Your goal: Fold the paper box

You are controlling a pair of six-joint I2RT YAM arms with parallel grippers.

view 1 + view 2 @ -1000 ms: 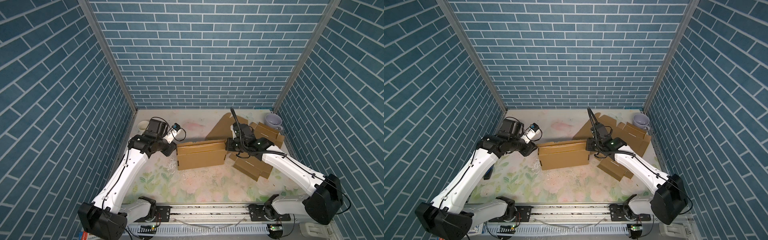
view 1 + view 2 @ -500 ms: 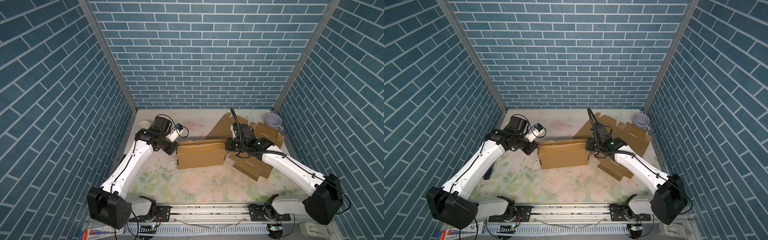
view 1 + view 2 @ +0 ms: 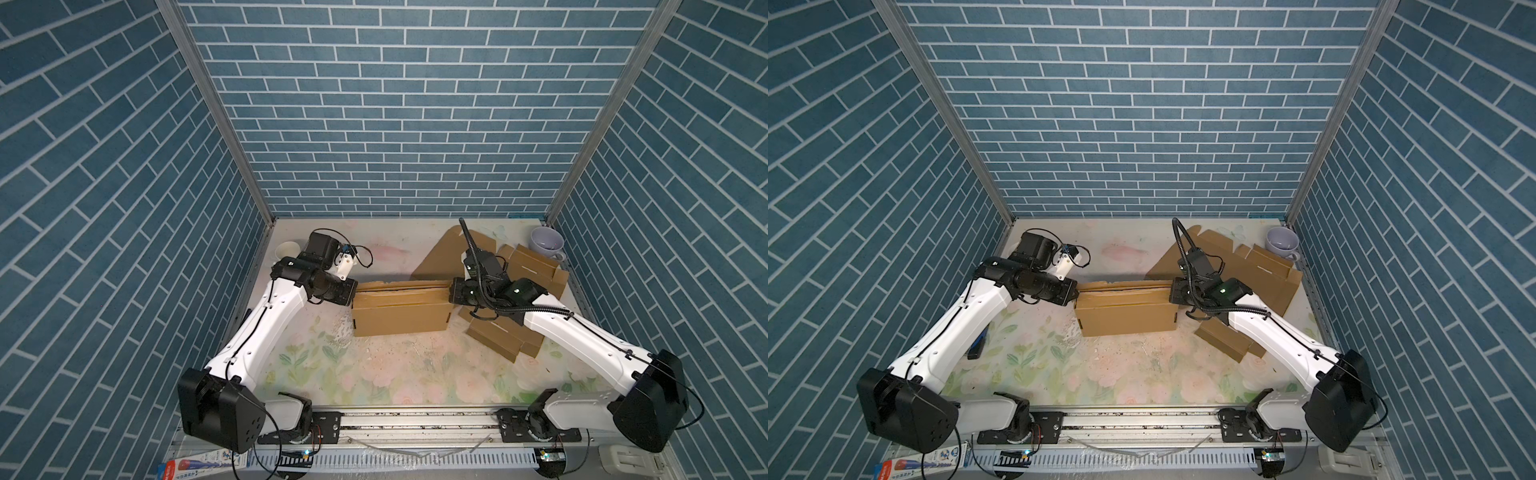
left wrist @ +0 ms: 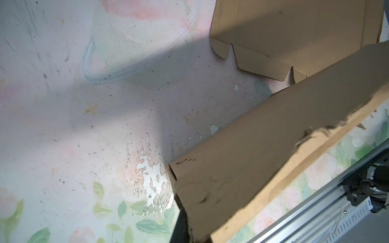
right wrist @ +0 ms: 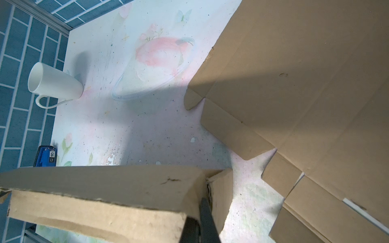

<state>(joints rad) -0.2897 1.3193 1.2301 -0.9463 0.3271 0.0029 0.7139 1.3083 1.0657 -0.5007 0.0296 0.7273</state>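
Top views both showed the floral table [image 3: 395, 374] filling the floor of the blue-brick booth. Next in size came the flat cardboard sheets [image 3: 536, 266] spread over its far right part, some lying under the right arm.

The paper box [image 3: 401, 318] stood near the middle of the table, set lengthwise between the two arms. Its long front wall was upright and its top flaps lay roughly level, with worn, frayed edges.

The left gripper [image 3: 352, 291] met the box at its left end. Its jaws were drawn together, but the left wrist view showed only one dark finger [image 4: 179, 227] against the cardboard corner. It may have been pinching the end wall, though that could not be told for certain.

The right gripper [image 3: 452, 291] sat at the box's right end, jaws closed. In the right wrist view its dark fingers [image 5: 207, 221] clamped the cardboard at the corner, just beside the short end flap.

A lilac mug [image 3: 546, 243] stood upright in the far right corner, beside the flat sheets. A white mug [image 5: 54, 84] stood at the far left edge, well apart from the box. Smallest, a blue packet [image 5: 45, 155] lay along the left edge of the table.
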